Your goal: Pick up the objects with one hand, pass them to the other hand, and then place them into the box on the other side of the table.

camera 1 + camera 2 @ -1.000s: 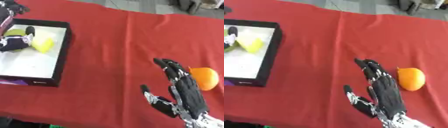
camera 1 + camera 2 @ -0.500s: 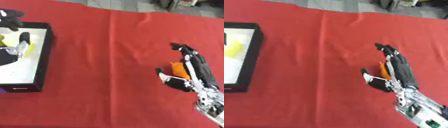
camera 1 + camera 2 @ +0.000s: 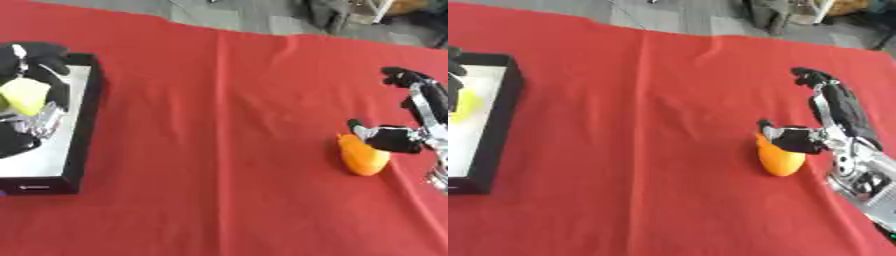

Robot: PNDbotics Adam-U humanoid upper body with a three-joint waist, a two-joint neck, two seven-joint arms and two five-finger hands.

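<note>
Orange fruit (image 3: pixel 780 159): lying on the red worktop (image 3: pixel 219 150) at the right, well apart from the box (image 3: pixel 80 145) on the left.
Right hand (image 3: pixel 833 120): arching over the fruit, thumb above its top, fingers (image 3: pixel 808 76) spread wide and gripping nothing, apparently shaping for the pickup.
Left hand (image 3: pixel 35 55): hovering over the box; I cannot tell its fingers' state.
Box contents: a yellow thing (image 3: pixel 24 96) sitting inside.

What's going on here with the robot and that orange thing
The robot's right hand is over an orange fruit on the red tablecloth, thumb above the fruit and fingers arched above it, not yet closed round it. The fruit sits on the cloth, not lifted. Across the table, the left hand shows at the black box, next to a yellow object there; its fingers cannot be made out.
</note>
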